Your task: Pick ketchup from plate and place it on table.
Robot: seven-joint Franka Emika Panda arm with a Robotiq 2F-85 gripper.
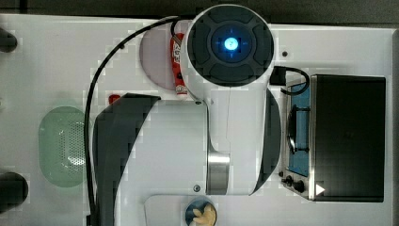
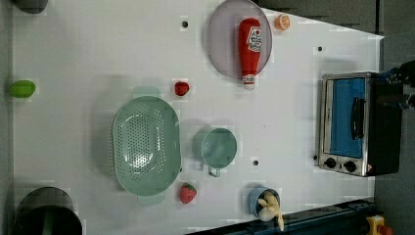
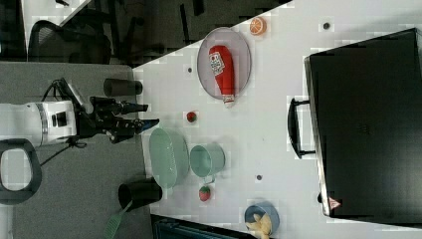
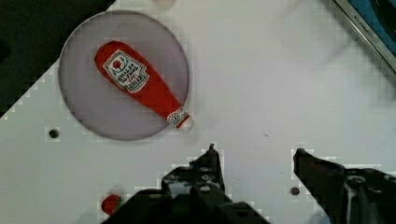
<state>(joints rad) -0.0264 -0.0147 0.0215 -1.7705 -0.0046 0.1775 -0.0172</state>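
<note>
While the gripper (image 4: 254,151) hangs above the bare white table (image 4: 280,84) with its jaws apart and nothing between them, the ketchup (image 4: 142,84) lies flat on the plate (image 4: 81,100). The plate sits close to one long edge of the table, and the bottle's cap end reaches just over the plate's rim. Around the cap the table is free; a strawberry (image 2: 181,88) lies near, an orange slice (image 2: 282,22) beside the rim.

Red ketchup bottle (image 2: 249,46) is lying flat on the lilac plate (image 2: 220,44), top middle of the left view. Its whitish cap pokes over the plate's rim onto the white table (image 2: 98,49).
</note>
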